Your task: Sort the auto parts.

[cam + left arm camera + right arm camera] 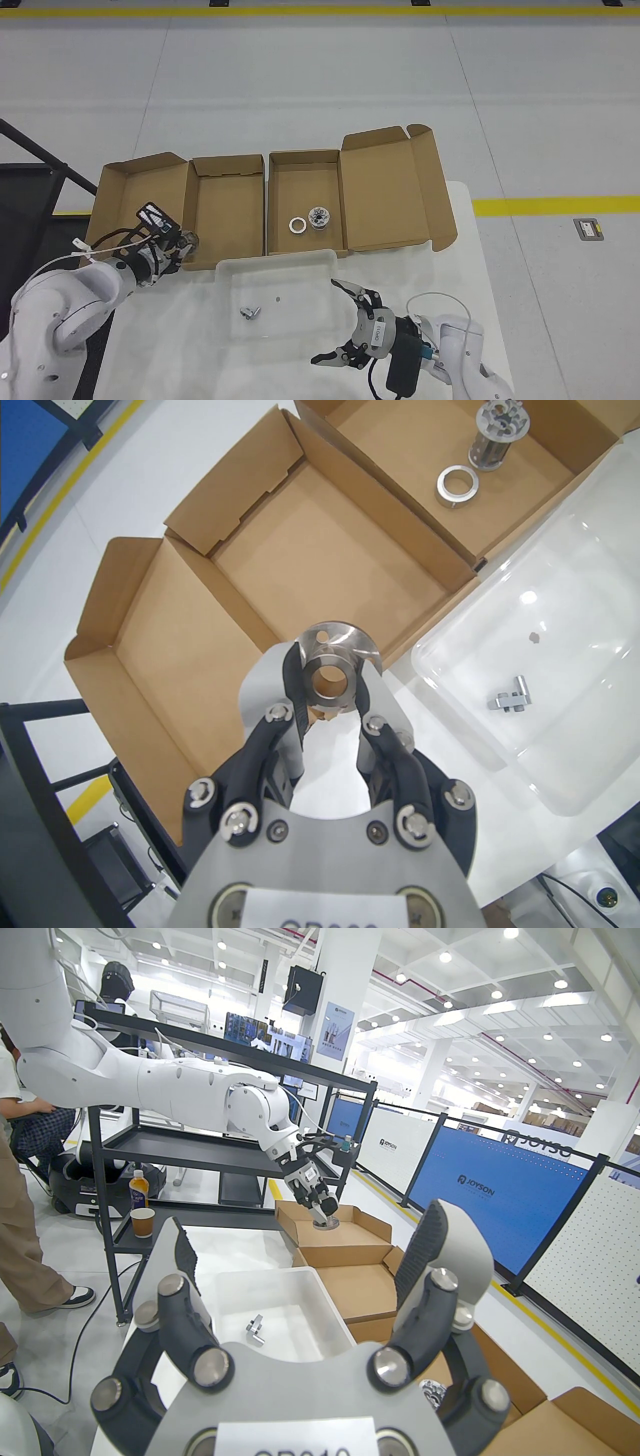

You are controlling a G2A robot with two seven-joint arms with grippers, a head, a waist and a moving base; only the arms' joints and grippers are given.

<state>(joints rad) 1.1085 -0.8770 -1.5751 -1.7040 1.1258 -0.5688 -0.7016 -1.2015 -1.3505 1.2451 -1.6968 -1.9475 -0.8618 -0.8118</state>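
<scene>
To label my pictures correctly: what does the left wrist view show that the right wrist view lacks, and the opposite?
Left wrist only: the metal ring in a box. Right wrist only: the open right gripper, a paper cup and a bottle. Both: the left gripper shut on a metal disc, and the small bracket in the tray.

My left gripper [183, 243] holds a grey metal part [189, 240] at the near edge of the left brown cardboard box [228, 215]. The right cardboard box [300, 185] holds a silver metal ring [297, 224] just beside a slotted metal cylinder [318, 216]. My right gripper [328, 321] gapes at the clear plastic tray's [275, 262] right end, and a small metal bracket [249, 313] lies inside the tray.
</scene>
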